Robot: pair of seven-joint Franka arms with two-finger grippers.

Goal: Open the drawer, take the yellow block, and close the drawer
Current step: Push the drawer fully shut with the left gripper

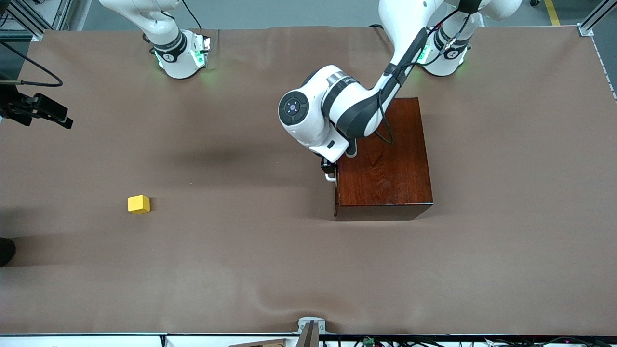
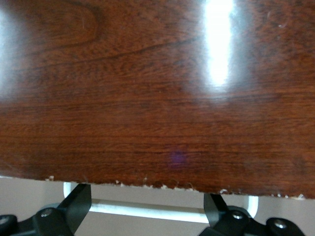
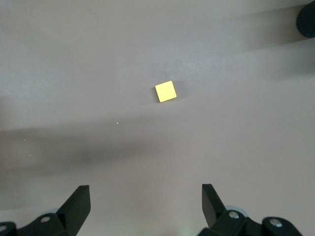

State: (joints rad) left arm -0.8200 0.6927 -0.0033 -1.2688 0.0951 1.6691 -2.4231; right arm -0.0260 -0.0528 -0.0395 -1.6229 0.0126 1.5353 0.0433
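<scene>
The dark red-brown wooden box stands on the table toward the left arm's end, and its drawer is pushed in. The white handle is on the side facing the right arm's end. My left gripper is down at that handle, open. In the left wrist view the handle lies in the gap of my left gripper, below the box top. The yellow block lies on the table toward the right arm's end. My right gripper is open and empty, high over the table, with the yellow block below it.
A brown cloth covers the table. My right gripper, with its cable, juts in at the right arm's end. A dark round object sits at the right arm's end of the table; it also shows in the right wrist view.
</scene>
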